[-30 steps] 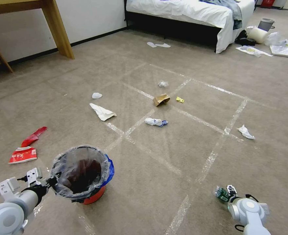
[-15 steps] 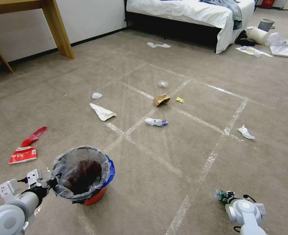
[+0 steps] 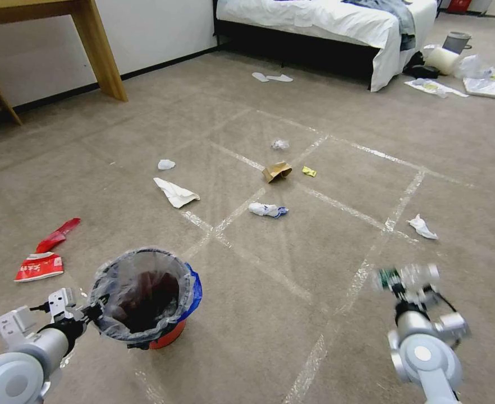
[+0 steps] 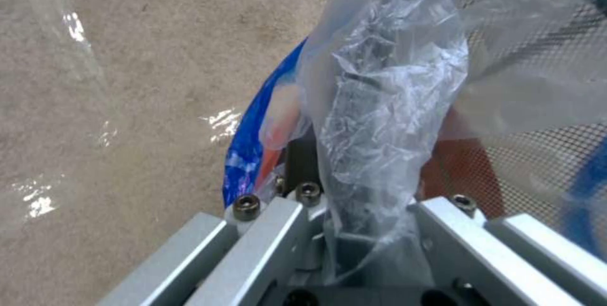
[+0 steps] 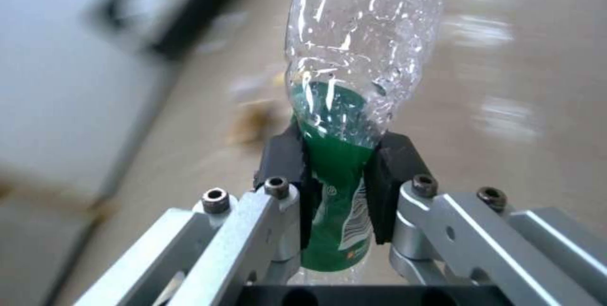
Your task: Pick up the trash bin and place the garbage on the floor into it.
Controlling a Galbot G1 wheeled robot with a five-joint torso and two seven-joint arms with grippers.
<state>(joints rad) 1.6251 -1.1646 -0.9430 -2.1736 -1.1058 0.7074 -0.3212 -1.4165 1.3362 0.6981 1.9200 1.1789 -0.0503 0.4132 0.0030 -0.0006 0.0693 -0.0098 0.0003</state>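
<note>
The trash bin, red with a clear liner and a blue bag edge, hangs at the lower left, and my left gripper is shut on its near rim. In the left wrist view the liner drapes over the jaws, beside the bin's red wall. My right gripper is raised at the lower right, shut on a clear plastic bottle with a green label. Garbage lies on the carpet: white paper, a brown carton, a yellow wrapper, a tissue and red wrappers.
A bed stands at the back, with white slippers before it. A wooden table leg is at the back left. A grey bin and clutter sit at the far right. Tape lines cross the carpet.
My right arm has risen and swung forward with the bottle held in it. The bin in my left gripper has shifted slightly up and to the right.
</note>
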